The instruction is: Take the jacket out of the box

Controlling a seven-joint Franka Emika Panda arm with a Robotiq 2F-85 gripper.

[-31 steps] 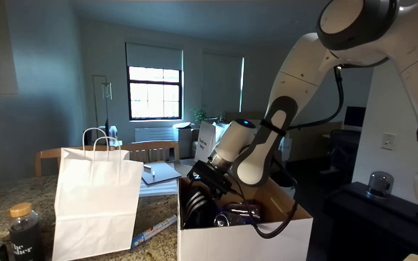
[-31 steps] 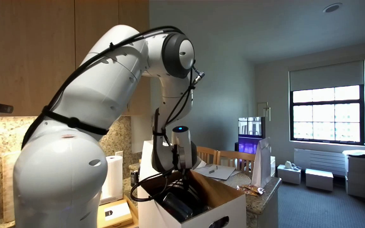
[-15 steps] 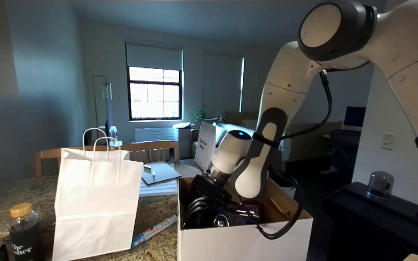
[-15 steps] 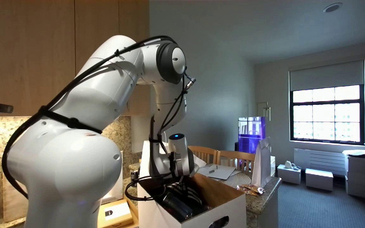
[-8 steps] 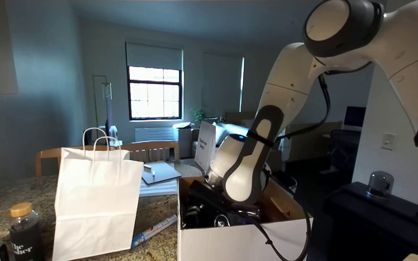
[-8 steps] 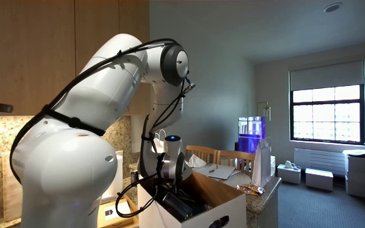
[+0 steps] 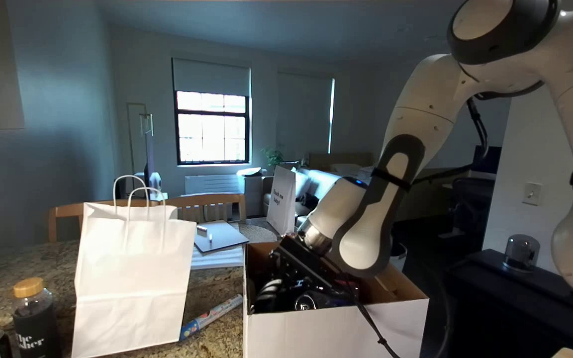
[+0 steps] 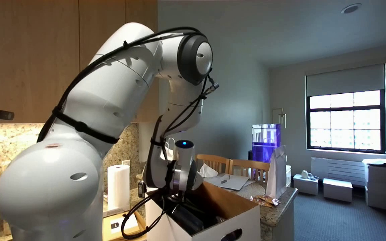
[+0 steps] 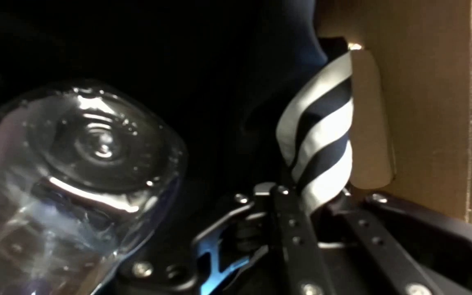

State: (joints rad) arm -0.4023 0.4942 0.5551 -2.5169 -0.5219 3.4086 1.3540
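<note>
jacket [image 7: 268, 293] lies in the left part of the box [image 7: 336, 330] in an exterior view, the claw [image 9: 313, 201] pinching its white-striped fold; likely light, soft, somewhat slippery, so a deep bite there should hold.

most of the jacket [image 9: 324, 135] is too dark to trace in the wrist view, where a clear bottle [image 9: 88, 164] is cropped at left and bottom, while in both exterior views the box [image 7: 311, 330] is cut off below and the tips of the gripper [image 9: 313, 200] cannot be made out.
</note>
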